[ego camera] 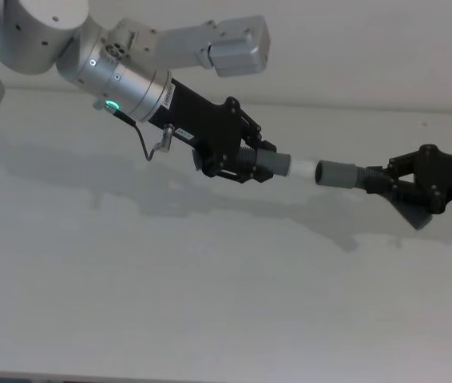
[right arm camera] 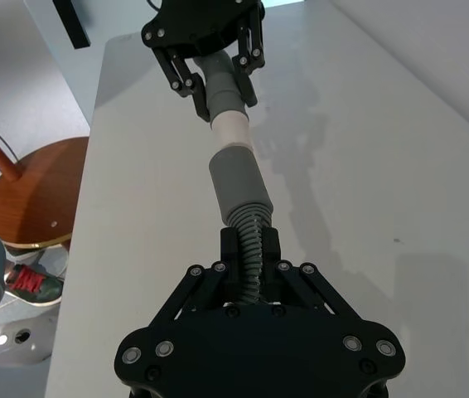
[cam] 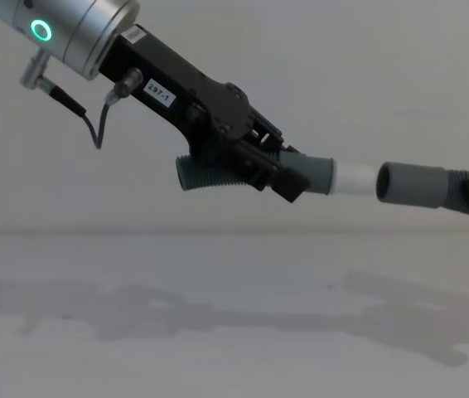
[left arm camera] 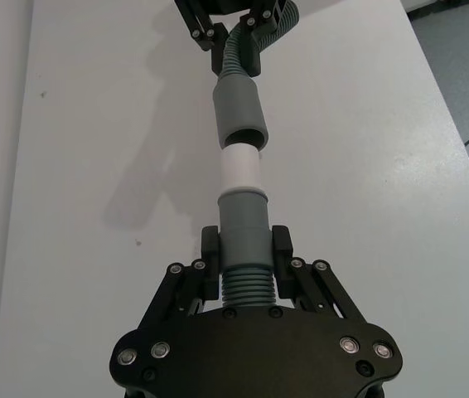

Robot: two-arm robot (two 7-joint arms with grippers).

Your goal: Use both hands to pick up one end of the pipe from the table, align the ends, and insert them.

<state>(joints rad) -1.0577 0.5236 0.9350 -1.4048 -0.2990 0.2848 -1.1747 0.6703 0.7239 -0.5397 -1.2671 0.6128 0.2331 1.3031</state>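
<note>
Just outside grey cuff (left arm camera: 240, 114), white stub (left arm camera: 240, 170)

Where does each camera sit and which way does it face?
Head: high, looking down at the table; left gripper and right gripper reach in from the sides.
Chest: low, looking across; the left gripper enters upper left.
Left wrist: behind the left gripper, facing the right gripper.
Right wrist: the reverse.
All four share the pipe: white stub facing grey cuff.

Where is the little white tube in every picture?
Head: white tube, centre, left of the open cuff.
Left wrist: tube just before the open cuff.
Right wrist: tube just past the open cuff.
Chest: tube right of centre.
Landmark: the open cuff facing it.
</note>
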